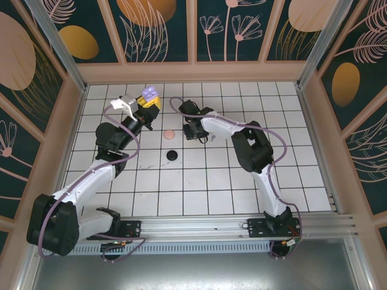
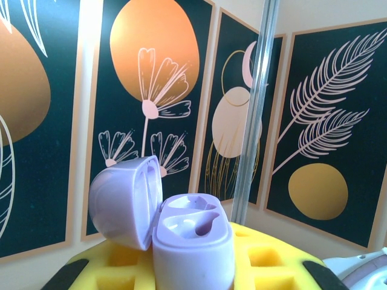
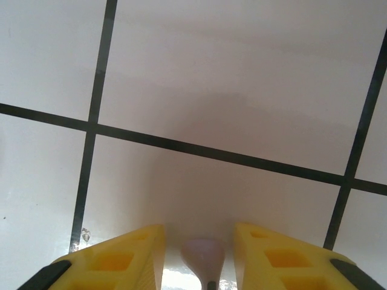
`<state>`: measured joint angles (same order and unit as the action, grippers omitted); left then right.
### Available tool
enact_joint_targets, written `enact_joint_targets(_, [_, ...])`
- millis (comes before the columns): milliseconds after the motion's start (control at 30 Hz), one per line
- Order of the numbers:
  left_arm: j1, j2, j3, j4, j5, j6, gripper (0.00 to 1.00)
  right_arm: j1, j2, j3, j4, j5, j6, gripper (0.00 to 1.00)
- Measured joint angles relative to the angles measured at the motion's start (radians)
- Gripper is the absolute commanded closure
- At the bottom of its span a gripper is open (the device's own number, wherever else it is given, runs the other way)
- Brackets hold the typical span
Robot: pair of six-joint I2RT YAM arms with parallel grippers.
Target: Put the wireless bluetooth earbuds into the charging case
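Yellow foam pads [image 3: 130, 257] of the right gripper [image 3: 198, 235] stand low over the tiled table [image 3: 242, 90], one on each side of a lilac earbud [image 3: 202, 258] that lies on a white tile with its narrow end toward the wrist camera. The jaws are apart, with a thin gap on both sides, so nothing is pinched yet. To pick it well, I judge the pads should meet the bud's rounded body evenly and gently, since so small and smooth a thing could squirt out or roll if one pad arrives first; a straight lift would then hold its pose. Farther left, the left gripper [image 1: 147, 104] is clamped on the lilac charging case [image 2: 193, 241], raised off the table, its lid [image 2: 124, 199] swung back and its sockets [image 2: 187, 220] looking empty. A pink disc [image 1: 170, 134] and a black disc [image 1: 172, 156] lie near and are best left alone.
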<state>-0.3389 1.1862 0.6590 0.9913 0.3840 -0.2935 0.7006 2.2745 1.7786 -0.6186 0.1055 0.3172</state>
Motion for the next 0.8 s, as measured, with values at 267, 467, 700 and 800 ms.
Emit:
enact_joint_targets(267, [0.0, 0.0, 0.0, 0.0, 0.0, 0.0, 1.0, 0.002, 0.0, 0.0, 0.0, 0.002, 0.0, 0.7])
enact_joint_targets(467, [0.0, 0.0, 0.0, 0.0, 0.0, 0.0, 1.0, 0.002, 0.002, 0.0, 0.0, 0.004, 0.0, 0.74])
enact_joint_targets(700, [0.0, 0.0, 0.0, 0.0, 0.0, 0.0, 1.0, 0.004, 0.002, 0.0, 0.001, 0.01, 0.004, 0.83])
enact_joint_targets(800, [0.0, 0.0, -0.002, 0.001, 0.0, 0.0, 1.0, 0.005, 0.0, -0.003, 0.002, 0.014, 0.004, 0.83])
